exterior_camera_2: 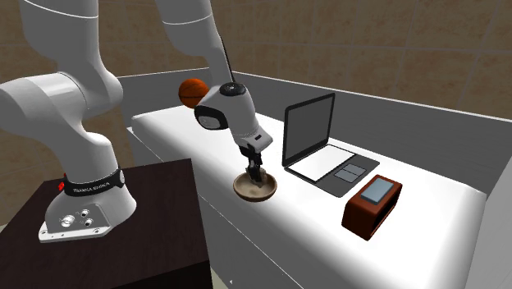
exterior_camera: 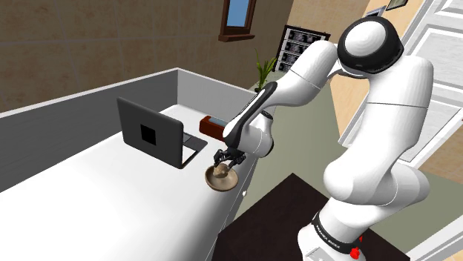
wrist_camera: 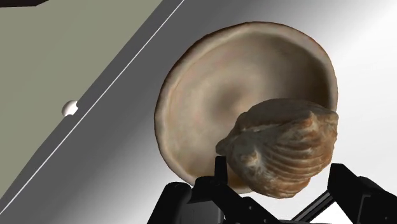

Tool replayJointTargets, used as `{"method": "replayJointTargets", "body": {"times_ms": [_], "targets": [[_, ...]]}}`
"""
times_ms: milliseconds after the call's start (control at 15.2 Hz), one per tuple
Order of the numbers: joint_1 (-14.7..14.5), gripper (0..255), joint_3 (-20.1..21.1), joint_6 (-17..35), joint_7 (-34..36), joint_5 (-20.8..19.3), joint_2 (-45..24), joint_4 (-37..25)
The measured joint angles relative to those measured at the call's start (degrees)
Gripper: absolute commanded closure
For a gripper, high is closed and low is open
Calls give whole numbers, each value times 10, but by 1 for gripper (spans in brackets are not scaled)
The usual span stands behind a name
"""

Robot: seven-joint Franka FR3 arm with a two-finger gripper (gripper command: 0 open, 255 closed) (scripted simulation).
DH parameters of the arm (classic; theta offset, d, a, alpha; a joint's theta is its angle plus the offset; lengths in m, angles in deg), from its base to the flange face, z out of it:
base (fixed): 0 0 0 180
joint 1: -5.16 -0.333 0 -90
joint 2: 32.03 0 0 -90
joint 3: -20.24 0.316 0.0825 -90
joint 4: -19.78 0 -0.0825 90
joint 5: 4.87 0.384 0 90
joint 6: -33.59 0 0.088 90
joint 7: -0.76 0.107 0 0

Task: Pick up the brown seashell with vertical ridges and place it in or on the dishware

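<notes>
Tool (exterior_camera_2: 258, 175) clamped on ridged brown seashell (wrist_camera: 283, 151) above bowl (wrist_camera: 210, 95); base band (exterior_camera_2: 93, 187) reads "FRANKA EMIKA".

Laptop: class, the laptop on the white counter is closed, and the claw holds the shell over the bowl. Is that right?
Not quite. The laptop is open, its screen upright, as the second exterior view shows. The rest stands: it sits on the white counter, and the claw holds the shell over the bowl.
</notes>
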Motion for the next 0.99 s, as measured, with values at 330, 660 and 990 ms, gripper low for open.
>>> {"method": "replayJointTargets", "body": {"times_ms": [330,660,990], "targets": [[0,0,0,0,0,0,0,0],[62,0,60,-46,1,16,68,26],[115,0,115,-89,-13,48,122,40]]}}
